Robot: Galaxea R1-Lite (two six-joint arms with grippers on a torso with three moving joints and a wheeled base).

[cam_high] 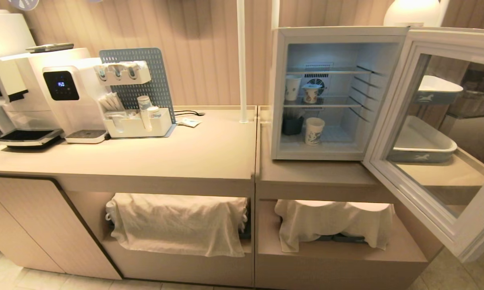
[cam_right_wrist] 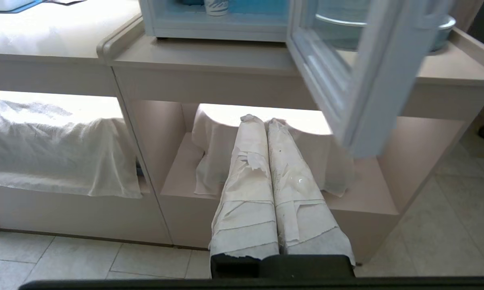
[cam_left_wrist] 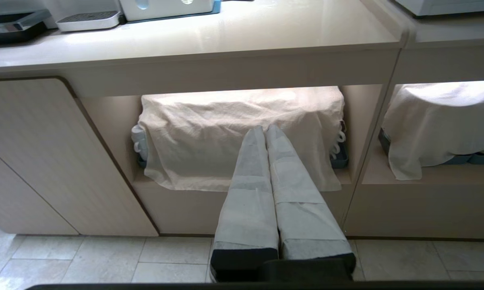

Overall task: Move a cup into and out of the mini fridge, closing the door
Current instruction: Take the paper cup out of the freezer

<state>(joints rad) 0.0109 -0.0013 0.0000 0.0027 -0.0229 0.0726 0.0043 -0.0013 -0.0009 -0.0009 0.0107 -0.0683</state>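
Observation:
The mini fridge [cam_high: 280, 92] stands on the right counter with its door [cam_high: 391, 121] swung wide open to the right. On the fridge floor stands the cup [cam_high: 314, 131], white with a blue print, upright. A taller white cup [cam_high: 292, 87] and a small lidded tub [cam_high: 311, 93] sit on the wire shelf above it. No arm shows in the head view. My left gripper [cam_left_wrist: 265, 129] hangs low before the cabinet, shut and empty. Below the fridge [cam_right_wrist: 209, 28] and the open door [cam_right_wrist: 346, 80], my right gripper [cam_right_wrist: 265, 119] is likewise shut and empty. The cup's base [cam_right_wrist: 216, 6] shows in the right wrist view.
A water dispenser [cam_high: 65, 96] and a cup organiser [cam_high: 139, 117] stand on the left counter, with a white pole [cam_high: 242, 60] between them and the fridge. Cloth-covered trays [cam_high: 177, 223] [cam_high: 330, 221] fill the lower shelves. Grey-blue trays [cam_high: 421, 147] sit behind the open door.

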